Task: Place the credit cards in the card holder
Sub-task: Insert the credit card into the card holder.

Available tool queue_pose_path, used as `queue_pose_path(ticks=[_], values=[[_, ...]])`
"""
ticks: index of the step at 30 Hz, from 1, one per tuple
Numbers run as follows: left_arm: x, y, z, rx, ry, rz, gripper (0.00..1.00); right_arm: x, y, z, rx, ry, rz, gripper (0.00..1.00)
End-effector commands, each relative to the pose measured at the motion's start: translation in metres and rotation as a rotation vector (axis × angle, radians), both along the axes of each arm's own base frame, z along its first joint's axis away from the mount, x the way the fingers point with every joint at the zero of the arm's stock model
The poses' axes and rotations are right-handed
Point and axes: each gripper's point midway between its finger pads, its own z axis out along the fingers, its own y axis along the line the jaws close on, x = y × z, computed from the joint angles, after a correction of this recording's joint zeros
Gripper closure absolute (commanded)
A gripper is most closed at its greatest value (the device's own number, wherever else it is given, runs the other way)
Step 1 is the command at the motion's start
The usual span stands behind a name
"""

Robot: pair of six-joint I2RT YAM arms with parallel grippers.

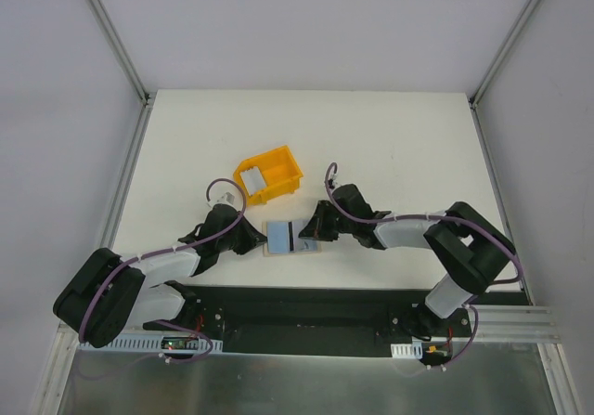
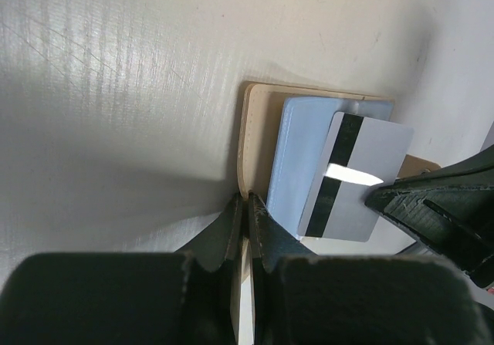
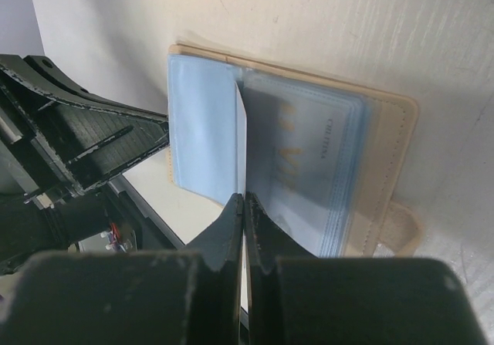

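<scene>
card holder (image 1: 281,239): small beige soft folding wallet, lying open and flat on the white table (image 1: 390,146), near its front edge, between the two arms. its clear pale-blue plastic sleeves (image 3: 201,129) face up. a beige closing tab (image 3: 401,229) sticks out from one side.

left gripper (image 2: 247,206): fingers together, clamped on the beige edge of the card holder, pinning that side. in the top view it (image 1: 255,240) sits at the holder's left side.

right gripper (image 3: 243,202): fingers pinched together on a thin credit card (image 3: 241,136), seen edge-on from its own wrist camera. the card's edge stands at the fold between two sleeves. whether it has entered a pocket cannot be told. in the top view this gripper (image 1: 309,234) is at the holder's right side.

left wrist view: same credit card (image 2: 359,160), silvery-grey with a black magnetic stripe, lies tilted over the blue sleeves, its far edge at the right gripper's fingertips.

yellow plastic bin (image 1: 278,188): on the table behind the holder, apart from it. something pale lies inside, too small to identify.
</scene>
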Motion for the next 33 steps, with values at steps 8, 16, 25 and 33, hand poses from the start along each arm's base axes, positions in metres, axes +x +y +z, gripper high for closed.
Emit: queue_pose_path(ticks=[8,16,25,33], values=[[-0.009,0.008,-0.011,0.031,0.044,0.004,1.0,-0.001,0.001,-0.021,-0.023,0.032,-0.004,1.0],[-0.009,0.007,-0.011,0.027,0.045,0.003,1.0,0.005,-0.008,-0.02,-0.041,0.01,-0.065,1.0],[-0.009,0.007,-0.011,0.022,0.045,0.003,1.0,0.004,-0.009,-0.026,-0.055,0.041,-0.045,1.0],[-0.009,0.007,-0.011,0.022,0.043,0.006,1.0,-0.006,0.001,-0.029,-0.076,0.065,0.0,1.0]])
